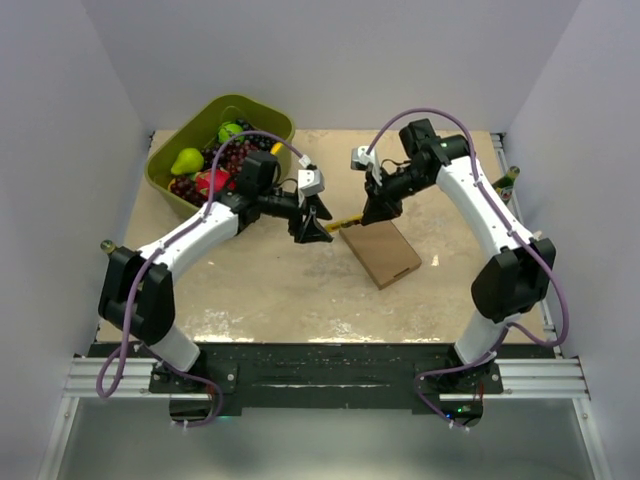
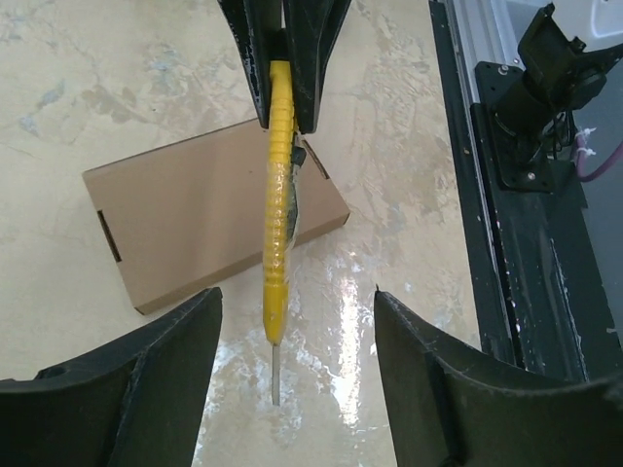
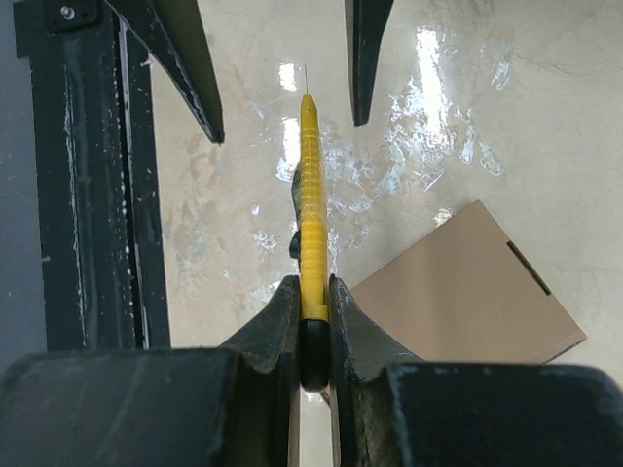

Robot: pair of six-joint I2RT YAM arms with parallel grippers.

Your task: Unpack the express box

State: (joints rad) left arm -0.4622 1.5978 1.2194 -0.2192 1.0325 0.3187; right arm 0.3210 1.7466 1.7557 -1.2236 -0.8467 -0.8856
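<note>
Flat, smooth brown cardboard box (image 1: 380, 255) with slotted ends, lying on the mottled, glossy beige table (image 1: 250, 290), just right of centre. Right gripper (image 3: 311, 297) pinched tight on the butt of a slim, ribbed yellow knife (image 3: 310, 195), thin blade out, by the box's far-left corner. Left gripper (image 2: 295, 302) spread wide either side of the blade tip, touching nothing.

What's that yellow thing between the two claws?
A yellow cutter knife. The right claw clamps its handle end, and its blade tip reaches between the jaws of the open left claw. Both wrist views show it.
</note>
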